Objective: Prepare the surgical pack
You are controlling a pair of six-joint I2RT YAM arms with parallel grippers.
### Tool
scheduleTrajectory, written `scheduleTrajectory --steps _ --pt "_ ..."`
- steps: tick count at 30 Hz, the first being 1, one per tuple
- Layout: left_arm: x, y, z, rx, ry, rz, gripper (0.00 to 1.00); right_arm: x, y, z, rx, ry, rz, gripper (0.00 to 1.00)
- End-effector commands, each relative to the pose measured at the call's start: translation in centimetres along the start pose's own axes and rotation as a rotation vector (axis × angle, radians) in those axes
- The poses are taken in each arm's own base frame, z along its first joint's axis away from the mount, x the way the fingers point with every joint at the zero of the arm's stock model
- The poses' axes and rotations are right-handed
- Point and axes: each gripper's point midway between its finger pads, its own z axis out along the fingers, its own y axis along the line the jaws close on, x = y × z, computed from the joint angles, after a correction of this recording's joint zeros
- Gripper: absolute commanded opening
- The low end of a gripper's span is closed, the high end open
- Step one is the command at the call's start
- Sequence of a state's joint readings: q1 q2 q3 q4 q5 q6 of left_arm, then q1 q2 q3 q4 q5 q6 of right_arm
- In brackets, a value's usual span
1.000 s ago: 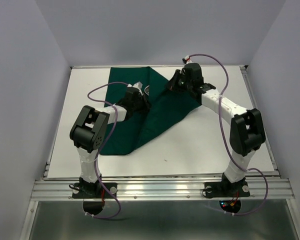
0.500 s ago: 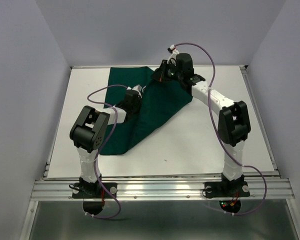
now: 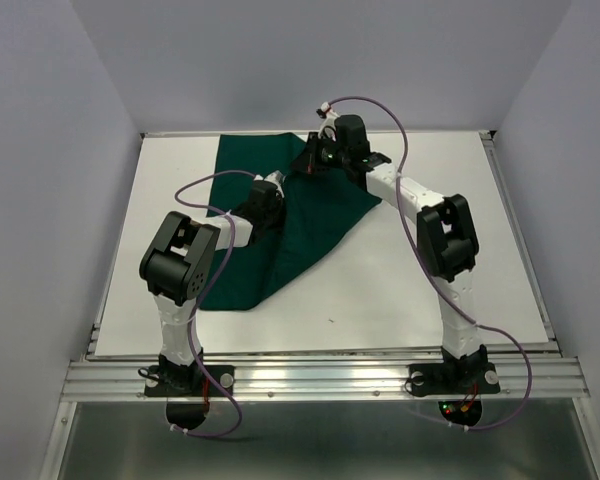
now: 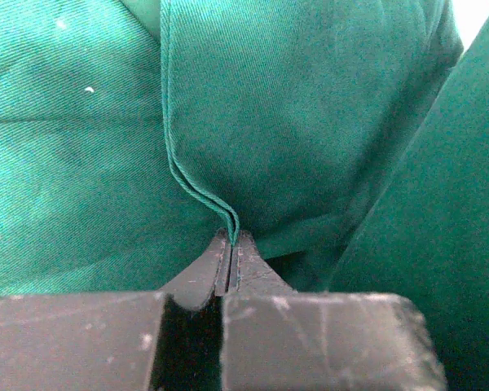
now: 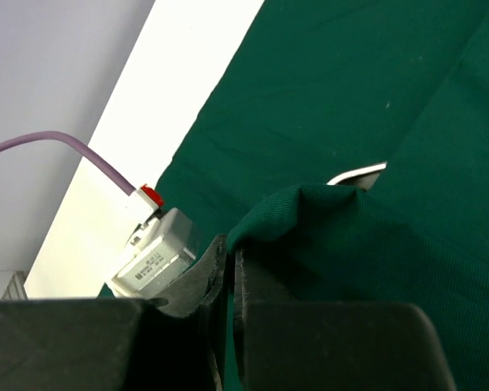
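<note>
The dark green cloth drape (image 3: 310,225) lies on the white table, folded over on itself from the right. My left gripper (image 3: 280,188) is shut on a doubled hem of the drape (image 4: 204,191) at its middle. My right gripper (image 3: 315,160) is shut on a corner of the drape (image 5: 310,204) and holds it lifted near the far edge, over the left gripper. A sliver of a steel rim (image 5: 357,173) shows under the fold. The scissors, forceps and gauze are hidden.
The white table (image 3: 430,270) shows bare surface to the right and front of the drape. The left arm's camera housing and purple cable (image 5: 151,252) sit just left of my right gripper's fingers. Grey walls enclose the table.
My right gripper has carried the drape's right corner to the left and toward the far edge, folding the cloth over the middle. The left gripper has stayed in place.
</note>
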State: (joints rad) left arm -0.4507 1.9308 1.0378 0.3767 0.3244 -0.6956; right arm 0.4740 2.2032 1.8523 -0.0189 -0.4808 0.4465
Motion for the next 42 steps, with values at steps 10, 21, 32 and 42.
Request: scheduleTrajectory --steps 10,21,32,42 --pt "0.3 -0.2 -1.2 0.012 0.005 0.032 0.0 -3.6 6.5 1.6 -0.152 -0.075 -0.12 0.01" --pt "0.3 -0.1 -1.3 0.012 0.006 0.032 0.0 -1.4 4.4 3.3 -0.122 -0.016 -0.087 0.01" --pt "-0.1 0.8 -2.0 -0.024 -0.015 0.016 0.0 1.3 3.2 4.8 -0.115 0.047 -0.069 0.01" --pt "0.5 2.4 -4.1 -0.12 -0.019 0.003 0.32 1.9 3.1 4.7 -0.121 0.065 -0.067 0.01"
